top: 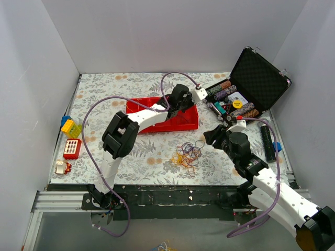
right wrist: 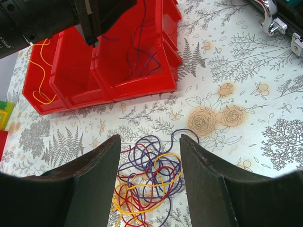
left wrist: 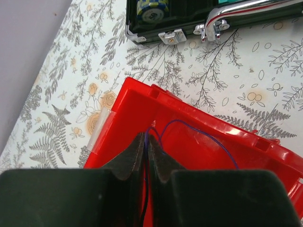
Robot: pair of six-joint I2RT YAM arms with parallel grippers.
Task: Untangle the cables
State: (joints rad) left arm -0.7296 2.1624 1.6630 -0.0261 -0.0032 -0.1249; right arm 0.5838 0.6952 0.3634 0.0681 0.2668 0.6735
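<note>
**Containers**
- Red bin [top: 180,121] at the centre rear of the floral table [top: 104,89], divided into compartments.
- Left compartment, as seen from the right wrist: one yellow cable [right wrist: 35,97], looped across floor and wall.
- Right compartment: several purple cables [right wrist: 142,59] in loose loops.
- Black case [top: 261,73] at the right rear, lid raised, with rows of poker chips [top: 227,91] inside.

**Left side**
- Left gripper [left wrist: 146,142] above the red bin, fingers pressed together on one thin purple cable [left wrist: 208,135].
- Strand pinched between the pads, with a free loop arcing across the bin floor.

**Right side**
- Cable bundle [top: 187,155] of intertwined yellow, purple and red loops, flat on the table in front of the red bin and apart from it.
- Right gripper [top: 209,137] near the bundle on its right side, fingers [right wrist: 94,184] spread wide and holding nothing.
- From the right wrist, the bundle appears framed between the two fingers, just beyond the tips. Most loops lie toward the middle of the gap, with one purple loop reaching out toward the far side.
- Contact between fingers and bundle: cannot tell.
</note>
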